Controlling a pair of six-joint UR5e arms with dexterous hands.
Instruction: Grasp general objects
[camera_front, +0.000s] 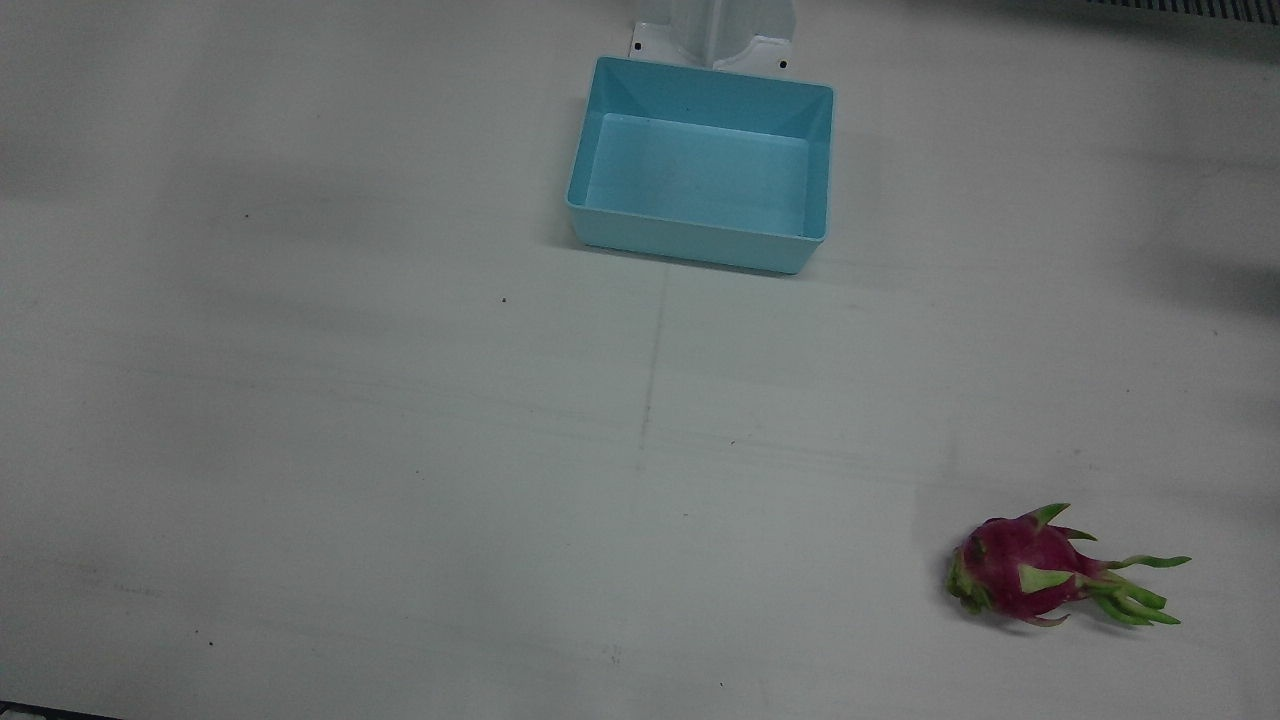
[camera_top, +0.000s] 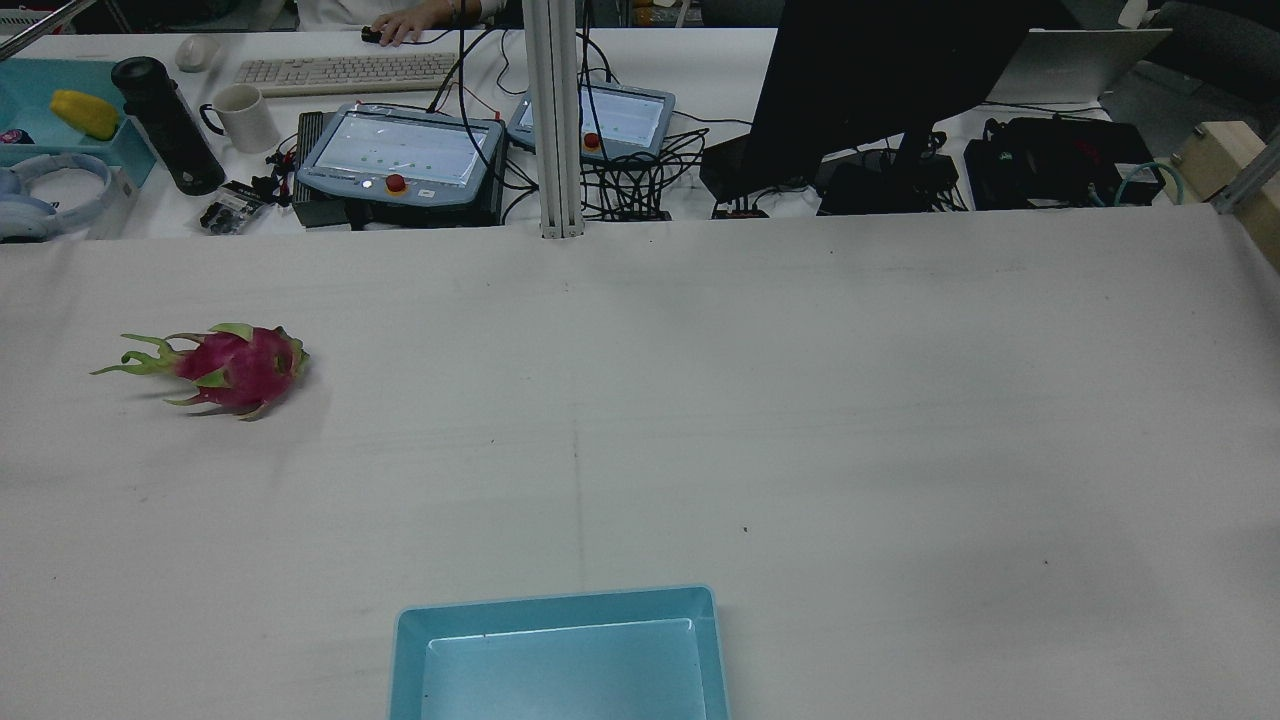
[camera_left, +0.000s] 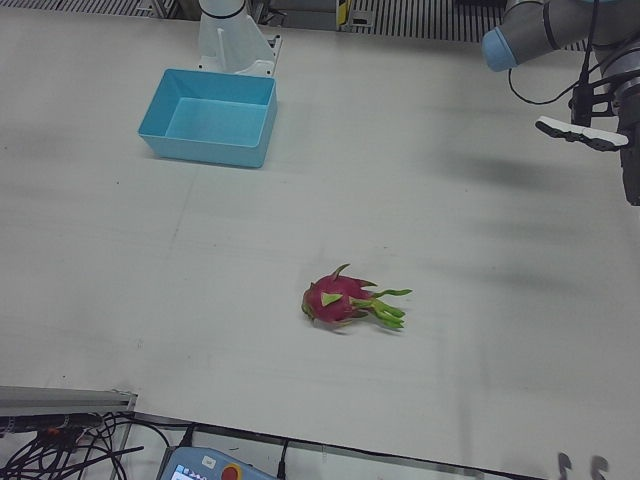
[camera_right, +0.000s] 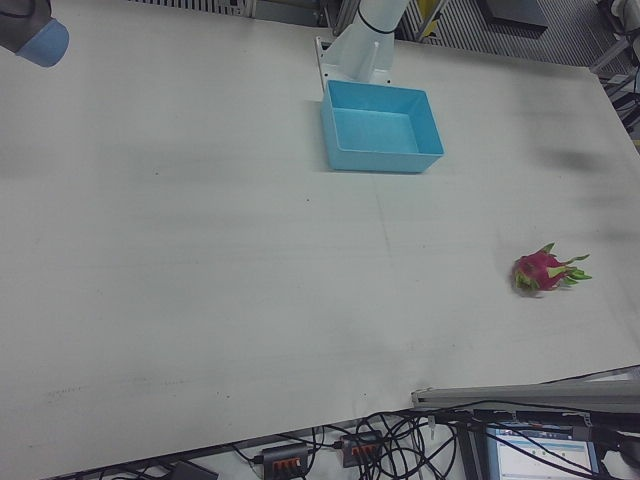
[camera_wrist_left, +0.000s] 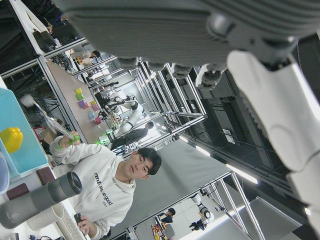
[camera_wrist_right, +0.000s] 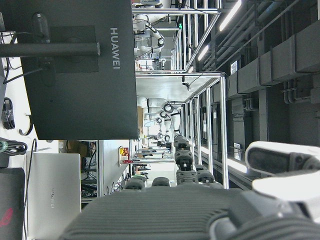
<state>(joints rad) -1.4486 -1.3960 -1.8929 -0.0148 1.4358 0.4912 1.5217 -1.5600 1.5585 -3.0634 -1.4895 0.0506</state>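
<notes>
A pink dragon fruit (camera_front: 1035, 575) with green scales lies on its side on the white table, on the robot's left half; it also shows in the rear view (camera_top: 240, 367), the left-front view (camera_left: 343, 298) and the right-front view (camera_right: 543, 270). My left hand (camera_left: 612, 125) hangs high at the right edge of the left-front view, well away from the fruit. In the left hand view the hand (camera_wrist_left: 210, 25) has its fingers spread and holds nothing. My right hand (camera_wrist_right: 200, 215) shows only in its own view, fingers apart and empty.
An empty light-blue bin (camera_front: 700, 245) stands near the arm pedestal (camera_front: 715, 35), also in the rear view (camera_top: 555, 600). Beyond the table's far edge are teach pendants (camera_top: 400, 150), a monitor (camera_top: 880, 70) and a metal post (camera_top: 555, 120).
</notes>
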